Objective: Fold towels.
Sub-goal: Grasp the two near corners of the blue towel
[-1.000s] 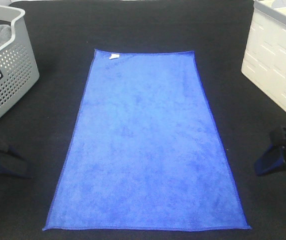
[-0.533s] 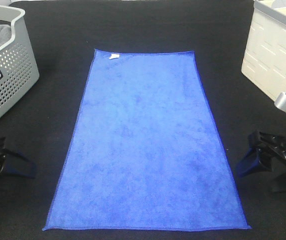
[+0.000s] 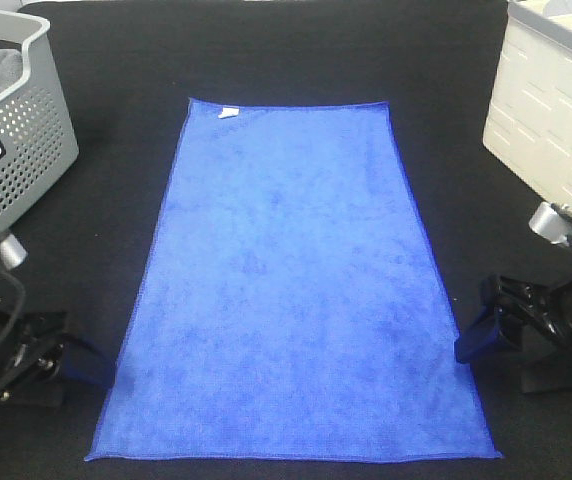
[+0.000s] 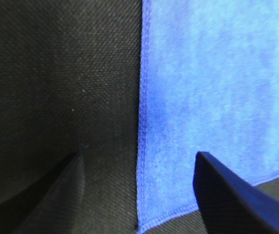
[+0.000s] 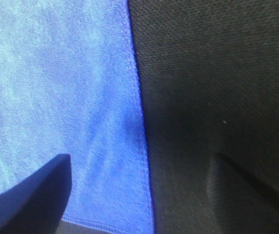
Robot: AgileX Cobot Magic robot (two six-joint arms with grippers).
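Observation:
The royal-blue towel (image 3: pixel 296 290) lies flat and spread out on the black cloth, with its white tag (image 3: pixel 228 111) at the far left corner. My left gripper (image 3: pixel 86 368) is open and low at the towel's left edge near the front corner. In the left wrist view (image 4: pixel 138 158) its fingers straddle the stitched edge of the towel (image 4: pixel 217 78). My right gripper (image 3: pixel 471 342) is open at the towel's right edge near the front. In the right wrist view (image 5: pixel 142 158) its fingers straddle the edge of the towel (image 5: pixel 56 78). Neither gripper holds anything.
A grey perforated basket (image 3: pixel 16 170) with dark cloth in it stands at the far left. A white crate (image 3: pixel 556 110) stands at the far right. Black table cloth (image 3: pixel 296 50) surrounds the towel.
Both grippers have moved inward from the table's sides to the towel's long edges near the front. The towel has not moved.

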